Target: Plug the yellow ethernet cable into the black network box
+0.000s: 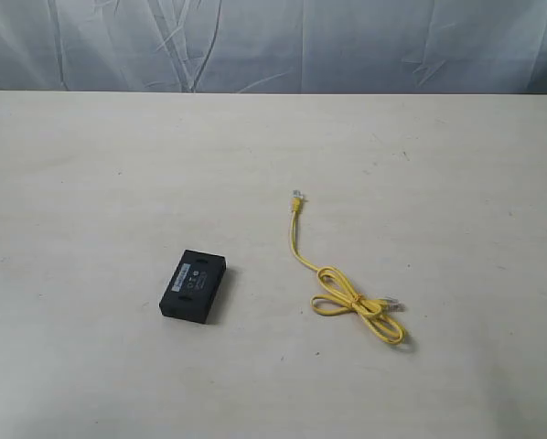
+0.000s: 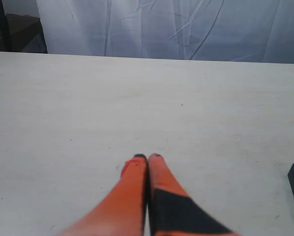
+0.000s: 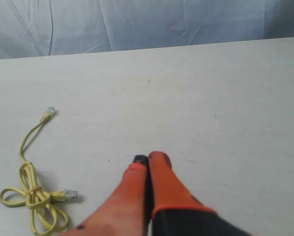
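Looks like matt, hard black plastic on the black network box (image 1: 194,284), with a white, paper-like label strip toward 9 o'clock on its top. Shows a smooth yellow jacket and clear glossy plastic plugs on the yellow ethernet cable (image 1: 347,297). Reads matt, pale and faintly scuffed across the table (image 1: 91,165). Hangs as creased thin cloth (image 1: 255,46) at 12 o'clock. Appears smooth orange plastic on the left gripper (image 2: 147,157) and the right gripper (image 3: 148,158).

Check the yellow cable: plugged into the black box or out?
Out. The yellow ethernet cable lies apart from the black network box; both its clear plugs rest bare on the table.
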Motion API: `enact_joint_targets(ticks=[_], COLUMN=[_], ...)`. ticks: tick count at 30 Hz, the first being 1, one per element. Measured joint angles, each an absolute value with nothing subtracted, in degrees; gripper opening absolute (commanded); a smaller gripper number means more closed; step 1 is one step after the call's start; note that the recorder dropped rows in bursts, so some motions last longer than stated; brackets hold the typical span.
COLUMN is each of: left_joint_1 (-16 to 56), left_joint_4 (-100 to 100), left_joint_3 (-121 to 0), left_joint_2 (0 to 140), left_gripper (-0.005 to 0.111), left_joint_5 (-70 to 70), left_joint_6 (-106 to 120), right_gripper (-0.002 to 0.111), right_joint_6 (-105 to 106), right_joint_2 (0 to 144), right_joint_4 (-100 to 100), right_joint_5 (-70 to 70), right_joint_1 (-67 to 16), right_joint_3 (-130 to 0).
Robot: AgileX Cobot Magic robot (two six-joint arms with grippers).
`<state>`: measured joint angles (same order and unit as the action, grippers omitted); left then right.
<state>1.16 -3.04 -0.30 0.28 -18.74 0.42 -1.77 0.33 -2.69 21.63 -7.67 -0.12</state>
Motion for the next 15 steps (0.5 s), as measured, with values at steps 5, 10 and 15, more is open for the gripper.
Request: enact_joint_targets(ticks=[5, 10, 15], left_joint_1=[1.16, 1.16, 1.16], left_joint_4=[-3.04, -2.81, -2.81], left_joint_3=[-0.3, -0.3, -0.3], left_joint_2=[0.28, 0.28, 0.28], left_gripper=[0.0, 0.0, 0.0], left_joint_5=[-18.74, -18.74, -18.74], left_joint_6=[0.42, 0.42, 0.42], right_gripper=[0.0, 0.0, 0.0], right_joint_6=[-1.77, -1.77, -1.77], right_joint_2=[0.33, 0.33, 0.33], right_joint_4=[-1.91, -1.91, -1.81], right_joint_5=[21.41, 21.28, 21.28], right_joint_1=[-7.67, -7.67, -7.67], right_joint_3=[-0.12, -0.12, -0.12])
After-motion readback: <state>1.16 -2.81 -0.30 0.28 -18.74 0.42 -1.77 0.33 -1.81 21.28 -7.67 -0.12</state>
